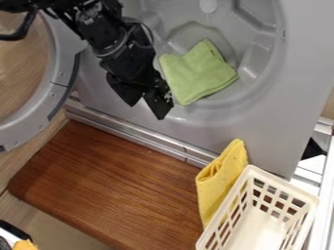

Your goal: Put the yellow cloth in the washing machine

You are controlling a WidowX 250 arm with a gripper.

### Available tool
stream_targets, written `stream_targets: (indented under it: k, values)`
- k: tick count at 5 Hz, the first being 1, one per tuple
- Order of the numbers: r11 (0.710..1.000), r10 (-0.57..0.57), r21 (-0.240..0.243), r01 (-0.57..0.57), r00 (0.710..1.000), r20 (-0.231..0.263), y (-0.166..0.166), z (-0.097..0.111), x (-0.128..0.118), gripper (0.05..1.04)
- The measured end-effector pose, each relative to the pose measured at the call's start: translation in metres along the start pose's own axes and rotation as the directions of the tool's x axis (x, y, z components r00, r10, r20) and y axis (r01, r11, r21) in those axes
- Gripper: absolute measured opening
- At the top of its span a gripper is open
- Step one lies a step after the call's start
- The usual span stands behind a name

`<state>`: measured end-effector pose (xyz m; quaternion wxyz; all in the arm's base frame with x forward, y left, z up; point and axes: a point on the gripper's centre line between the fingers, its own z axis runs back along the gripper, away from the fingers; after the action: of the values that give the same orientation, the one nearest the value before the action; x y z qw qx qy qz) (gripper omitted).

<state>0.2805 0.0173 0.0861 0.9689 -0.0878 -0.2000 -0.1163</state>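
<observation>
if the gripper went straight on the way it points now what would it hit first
Most likely the grey front panel, just past the gripper, then the metal rail. Depth is unclear, so it might clear both and reach the wooden board.

The black WidowX 250 arm enters at the upper left and slants down to the right. At its lower end the end effector hangs angled downward, its two fingers spread, a gap between their tips. Black cables loop beside the upper arm.
</observation>
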Motion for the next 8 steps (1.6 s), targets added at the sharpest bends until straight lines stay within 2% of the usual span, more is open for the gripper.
stream_targets:
  k: [1, 2, 4, 5, 6, 7, 8]
  values:
    - [1.000, 0.010, -0.014, -0.010, 1.000, -0.021, -0.001, -0.006, -0.004, 1.001]
    - [0.998, -0.031, -0.052, 0.029, 0.999, -0.034, -0.019, -0.022, -0.003, 1.001]
    - [0.979, -0.111, -0.174, 0.103, 0.993, -0.036, -0.057, -0.062, -0.009, 1.001]
    - [0.966, -0.151, -0.220, 0.136, 0.987, -0.053, -0.073, -0.086, -0.017, 1.001]
    - [0.952, -0.201, -0.252, 0.171, 0.975, -0.095, -0.084, -0.105, -0.025, 1.001]
    - [0.953, -0.206, -0.249, 0.173, 0.972, -0.116, -0.085, -0.113, -0.027, 0.948]
    - [0.956, -0.209, -0.233, 0.178, 0.971, -0.114, -0.083, -0.114, -0.026, 0.662]
